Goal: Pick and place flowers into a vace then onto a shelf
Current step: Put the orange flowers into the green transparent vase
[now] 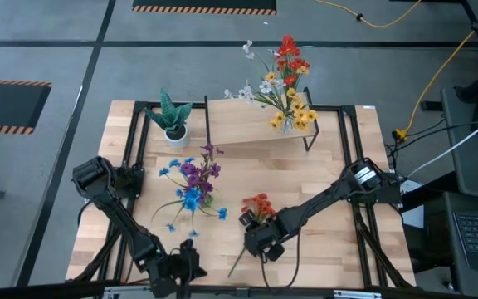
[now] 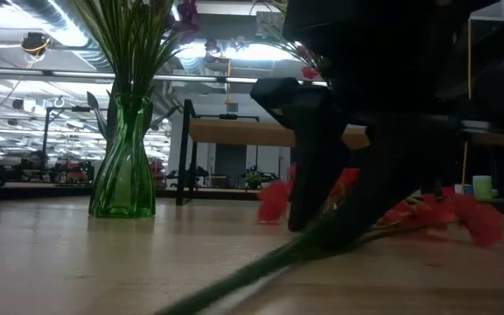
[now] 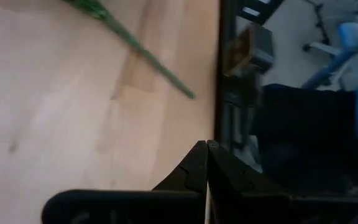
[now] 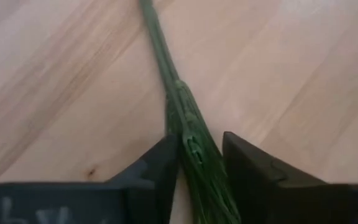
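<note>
Right gripper (image 4: 199, 163) astride red sprig's stem (image 4: 188, 134), not yet pinching; purple-blue bunch in green vase (image 2: 126, 166) beside it; yellow-red bunch on shelf (image 1: 247, 133).

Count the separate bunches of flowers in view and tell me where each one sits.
3. A mixed red, yellow and white bunch is on the shelf. A blue and purple bunch stands mid-table in a green vase. An orange-red sprig lies on the table, its stem between the right gripper's fingers.
</note>
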Controlling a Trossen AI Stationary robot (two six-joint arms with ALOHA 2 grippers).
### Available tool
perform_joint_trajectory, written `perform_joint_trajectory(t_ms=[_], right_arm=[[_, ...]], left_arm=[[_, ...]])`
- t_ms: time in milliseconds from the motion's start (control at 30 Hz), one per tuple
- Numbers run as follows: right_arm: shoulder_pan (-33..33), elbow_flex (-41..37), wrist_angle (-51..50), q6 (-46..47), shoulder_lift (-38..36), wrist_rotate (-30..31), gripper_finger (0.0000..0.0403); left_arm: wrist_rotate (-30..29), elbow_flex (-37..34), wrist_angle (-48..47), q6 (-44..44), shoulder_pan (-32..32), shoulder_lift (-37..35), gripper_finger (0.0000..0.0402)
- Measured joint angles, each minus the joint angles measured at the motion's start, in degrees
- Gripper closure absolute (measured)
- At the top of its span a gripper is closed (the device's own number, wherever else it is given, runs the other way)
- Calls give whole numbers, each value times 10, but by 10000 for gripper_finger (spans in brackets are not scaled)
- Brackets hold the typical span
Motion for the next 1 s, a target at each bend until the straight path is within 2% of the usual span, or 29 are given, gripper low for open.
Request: perform_joint_trajectory(t_ms=[233,400,600,833,1000], right_arm=[[0,0,8,-2,2,0,388],[1,0,-17,3,-1,3,386],[10,10,-84,9,-21,-1,395],[16,92,-237,37,-38,-1,399],[30,143,-306,33,-44,-1,399]], left_arm=[[-29,27,21,3,-17,14,398],[-46,43,42,71,-19,14,398],[-49,66,98,197,-18,14,398],[-120,122,98,338,-5,14,398],[-96,153,90,428,15,14,398]])
